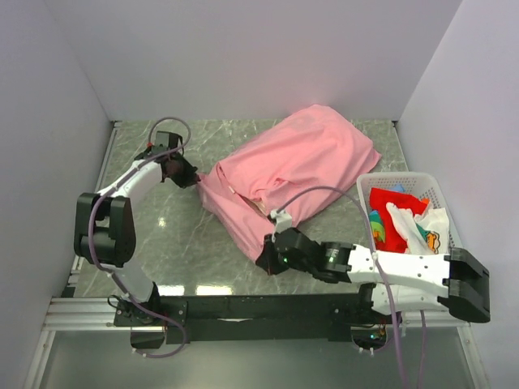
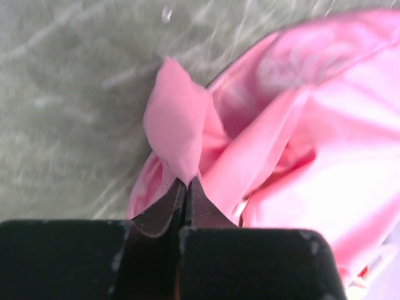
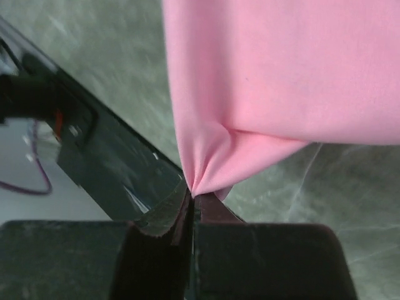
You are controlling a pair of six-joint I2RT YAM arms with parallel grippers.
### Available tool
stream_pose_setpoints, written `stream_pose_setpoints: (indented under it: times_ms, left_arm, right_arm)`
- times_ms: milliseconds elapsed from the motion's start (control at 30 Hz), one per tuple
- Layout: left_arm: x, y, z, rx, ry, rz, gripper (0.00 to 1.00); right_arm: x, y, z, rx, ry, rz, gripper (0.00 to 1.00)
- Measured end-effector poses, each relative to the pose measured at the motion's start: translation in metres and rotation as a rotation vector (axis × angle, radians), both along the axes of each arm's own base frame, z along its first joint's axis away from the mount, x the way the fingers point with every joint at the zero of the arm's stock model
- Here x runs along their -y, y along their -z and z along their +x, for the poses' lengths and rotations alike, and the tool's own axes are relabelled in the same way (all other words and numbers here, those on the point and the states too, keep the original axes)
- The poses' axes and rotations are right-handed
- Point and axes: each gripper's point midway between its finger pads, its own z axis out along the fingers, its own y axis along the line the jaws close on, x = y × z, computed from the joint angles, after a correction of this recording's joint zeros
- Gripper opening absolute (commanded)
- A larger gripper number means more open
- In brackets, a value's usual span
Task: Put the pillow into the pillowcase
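Note:
The pink pillowcase lies bulging across the middle of the green marble table, its open end toward the front left. A sliver of the cream pillow shows in the opening; the rest is hidden inside. My left gripper is shut on the pillowcase's left corner, a pinched fold of pink cloth in the left wrist view. My right gripper is shut on the front corner of the pillowcase, lifting it a little near the table's front edge, as the right wrist view shows.
A white plastic basket stands at the right, holding a red cloth and a white printed cloth. White walls close in the back and both sides. The black front rail runs along the near edge.

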Motion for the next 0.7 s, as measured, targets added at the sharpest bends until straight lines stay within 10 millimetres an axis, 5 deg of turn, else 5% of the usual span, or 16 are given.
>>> stream_pose_setpoints:
  times_ms: [33,133,200,233,267,433,567,700]
  left_arm:
    - [0.002,-0.001,-0.005,-0.018,0.008,-0.01,0.01]
    - [0.0,0.007,-0.021,-0.083,0.015,-0.008,0.31]
    - [-0.018,0.012,-0.018,-0.067,-0.033,0.033,0.54]
    - [-0.033,0.011,-0.014,-0.041,-0.072,0.054,0.74]
    - [-0.049,0.008,-0.012,-0.02,-0.118,0.073,0.78]
    - [-0.112,-0.016,-0.015,0.083,-0.307,0.144,0.66]
    - [-0.1,-0.01,-0.017,0.112,-0.277,0.113,0.56]
    - [-0.081,0.016,-0.022,0.066,-0.225,0.067,0.57]
  right_arm:
    - [0.001,0.011,-0.008,-0.028,-0.014,0.009,0.0]
    - [-0.002,0.054,-0.03,-0.114,-0.051,-0.034,0.07]
    - [-0.005,0.081,-0.054,-0.19,-0.116,-0.097,0.15]
    - [-0.005,0.095,-0.068,-0.227,-0.159,-0.136,0.19]
    - [-0.006,0.105,-0.079,-0.262,-0.181,-0.163,0.31]
    - [-0.022,0.093,-0.094,-0.274,-0.263,-0.184,0.48]
    - [-0.021,0.053,-0.083,-0.19,-0.269,-0.201,0.58]
    - [-0.038,-0.022,-0.027,-0.05,-0.207,-0.081,0.56]
